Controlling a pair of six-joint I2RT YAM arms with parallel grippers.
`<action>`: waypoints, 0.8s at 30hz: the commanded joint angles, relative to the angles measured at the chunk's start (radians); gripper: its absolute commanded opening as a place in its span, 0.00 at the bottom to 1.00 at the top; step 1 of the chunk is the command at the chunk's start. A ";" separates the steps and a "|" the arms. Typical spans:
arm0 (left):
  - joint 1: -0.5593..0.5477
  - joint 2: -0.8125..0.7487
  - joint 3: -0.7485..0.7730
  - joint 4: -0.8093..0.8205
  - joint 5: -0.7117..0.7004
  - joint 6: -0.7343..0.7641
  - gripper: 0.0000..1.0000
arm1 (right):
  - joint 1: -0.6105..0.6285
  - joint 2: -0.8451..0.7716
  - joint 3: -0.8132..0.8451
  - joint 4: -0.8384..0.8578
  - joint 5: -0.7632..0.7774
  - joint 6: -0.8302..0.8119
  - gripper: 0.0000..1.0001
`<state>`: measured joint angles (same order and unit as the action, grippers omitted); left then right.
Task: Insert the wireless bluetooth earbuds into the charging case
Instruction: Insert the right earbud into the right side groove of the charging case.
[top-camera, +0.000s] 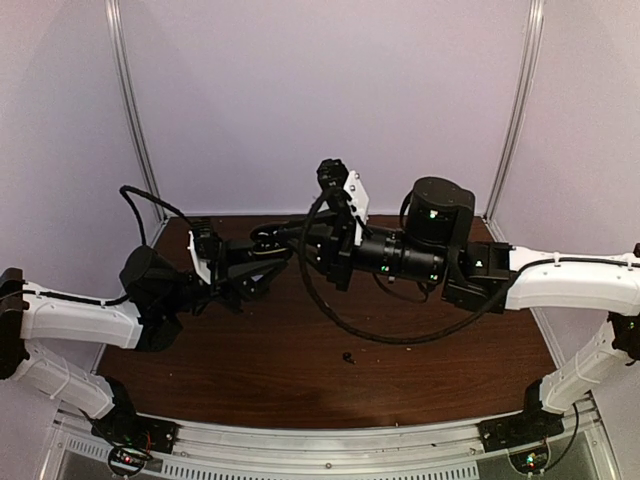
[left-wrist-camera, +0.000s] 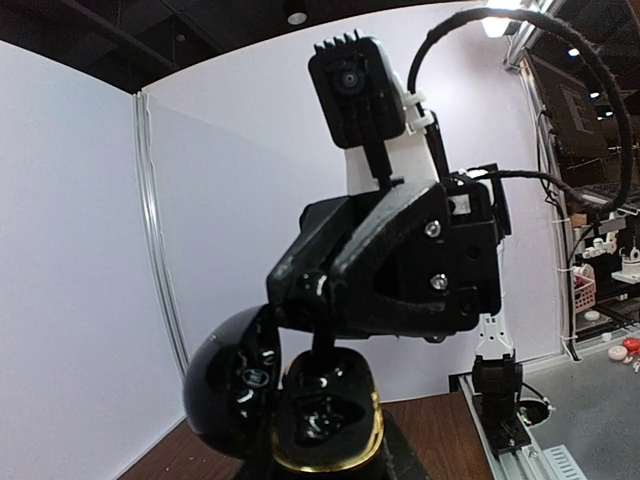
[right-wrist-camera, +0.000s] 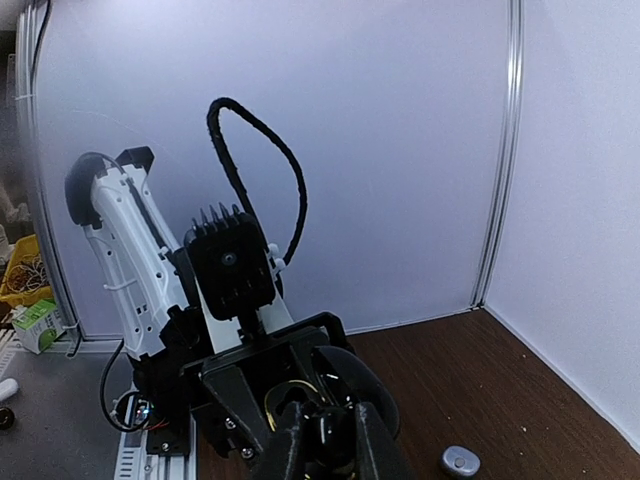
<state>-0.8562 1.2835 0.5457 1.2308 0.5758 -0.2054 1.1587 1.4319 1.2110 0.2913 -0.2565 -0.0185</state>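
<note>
Black and glossy with a gold rim, the charging case (left-wrist-camera: 325, 425) sits raised above the worktop (top-camera: 420, 370), clenched from below by the left hand (top-camera: 265, 248), with its domed lid (left-wrist-camera: 225, 385) hinged open to the left. Directly over the moulded recesses, the right hand (left-wrist-camera: 318, 340) points left with its fingers drawn tight together, tips just inside the rim. Whether a bud is pinched between them is hidden, as is whether either recess is already filled. This appears to be the seating step. It calls for the left hand to hold the case level and rigid while the right moves straight into one recess, staying off the open lid, and lets go only once the bud sits flush; a tilted entry would likely leave it perched on the gold edge. Farther right, one black earbud (top-camera: 348, 357) lies loose on the worktop near the front, well apart from both hands. A pale, shiny oval piece (right-wrist-camera: 460, 461), probably another bud, rests on the open worktop.
</note>
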 joint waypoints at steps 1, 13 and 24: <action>0.005 -0.023 0.007 0.074 -0.031 -0.014 0.00 | -0.005 0.013 0.008 -0.042 0.018 0.015 0.16; 0.005 -0.026 0.011 0.069 -0.058 -0.009 0.00 | -0.005 0.022 -0.011 -0.044 0.057 0.057 0.22; 0.012 -0.015 0.014 0.067 -0.065 -0.023 0.00 | -0.005 0.011 -0.006 -0.046 0.037 0.049 0.33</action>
<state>-0.8543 1.2819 0.5457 1.2255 0.5247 -0.2131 1.1587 1.4437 1.2102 0.2802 -0.2230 0.0280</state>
